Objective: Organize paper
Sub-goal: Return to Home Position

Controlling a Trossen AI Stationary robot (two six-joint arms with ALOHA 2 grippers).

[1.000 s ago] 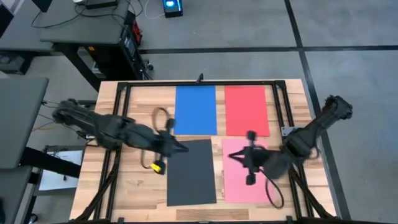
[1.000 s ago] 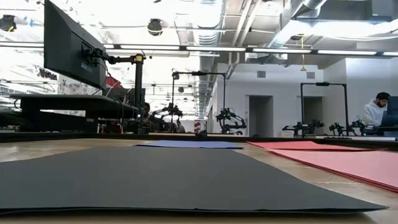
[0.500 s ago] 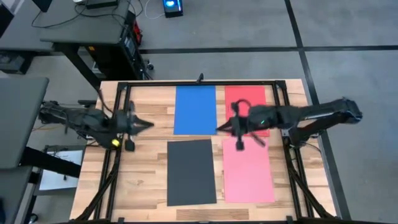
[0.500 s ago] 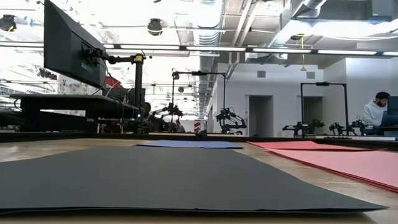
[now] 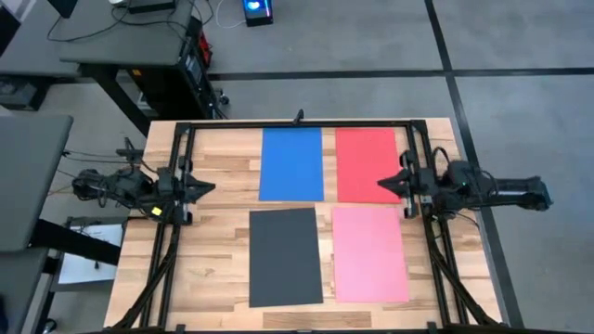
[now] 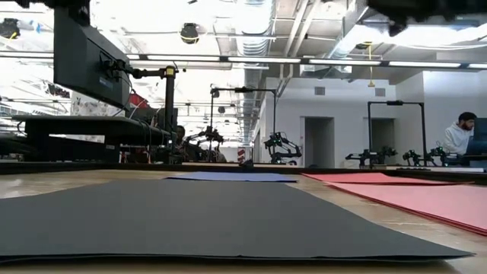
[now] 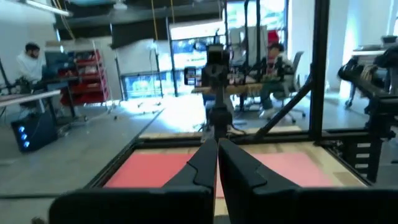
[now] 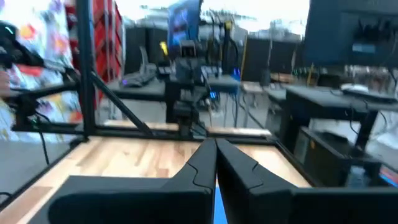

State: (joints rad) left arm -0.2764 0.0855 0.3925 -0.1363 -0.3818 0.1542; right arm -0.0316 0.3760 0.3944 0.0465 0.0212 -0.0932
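Four sheets of paper lie flat on the wooden table in two rows: blue (image 5: 291, 164) and red (image 5: 362, 162) at the far side, dark grey (image 5: 285, 257) and pink (image 5: 369, 253) at the near side. My left gripper (image 5: 210, 186) is drawn back at the table's left edge, shut, pointing level toward the sheets, with nothing in it (image 7: 216, 152). My right gripper (image 5: 382, 184) is shut too (image 8: 216, 152). It sits at the right edge with its tip above the red sheet's near right part. In the low view the dark grey sheet (image 6: 213, 221) fills the foreground.
A black metal frame (image 5: 297, 124) runs round the tabletop, with rails along both sides under the arms. Bare wood shows left of the blue and dark grey sheets (image 5: 227, 232) and along the near edge. Desks and a monitor stand beyond the table's far left.
Both arms have pulled back from the middle of the table. My left gripper went from the dark grey sheet's far left corner toward the left edge. My right gripper swung from over the pink sheet, past the red one, to the right edge. Both stayed shut; the sheets have not moved.
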